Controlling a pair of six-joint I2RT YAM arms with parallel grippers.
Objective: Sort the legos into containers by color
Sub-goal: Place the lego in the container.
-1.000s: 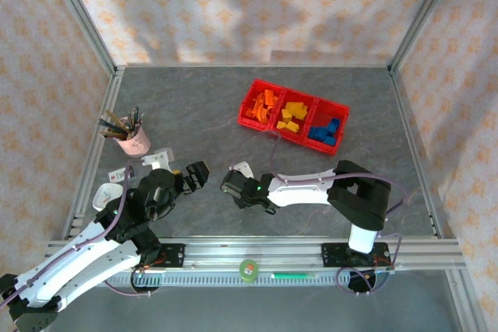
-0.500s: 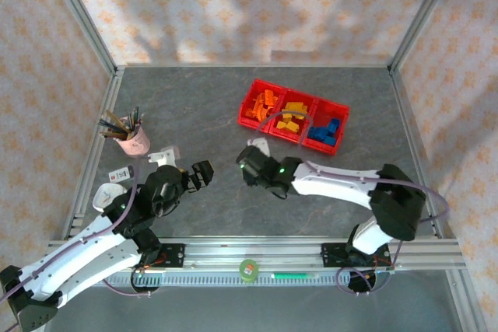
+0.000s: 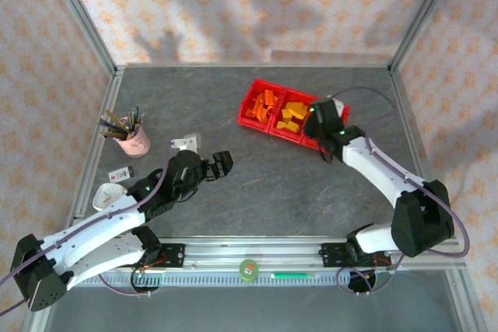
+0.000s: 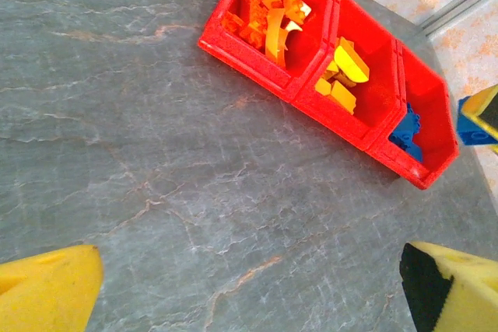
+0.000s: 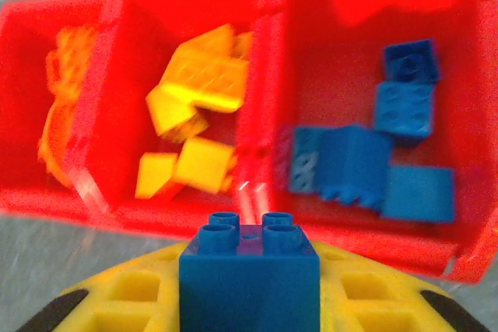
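Right wrist view: a blue lego point(image 5: 249, 268) is pinched between the right gripper's point(image 3: 316, 120) yellow fingers, at the near wall of the containers point(image 4: 249, 68), which hold the sorted legos point(image 4: 268, 13) toward the table's point(image 3: 257, 184) far right corner. The left gripper point(image 3: 221, 166) hovers mid-table with its fingers point(image 4: 54, 289) spread wide.

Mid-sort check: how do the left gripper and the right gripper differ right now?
The right gripper is shut on a blue brick; the left gripper is open and holds nothing. The right gripper is up at the red containers; the left gripper is over bare table, apart from them. Both have yellow fingers.
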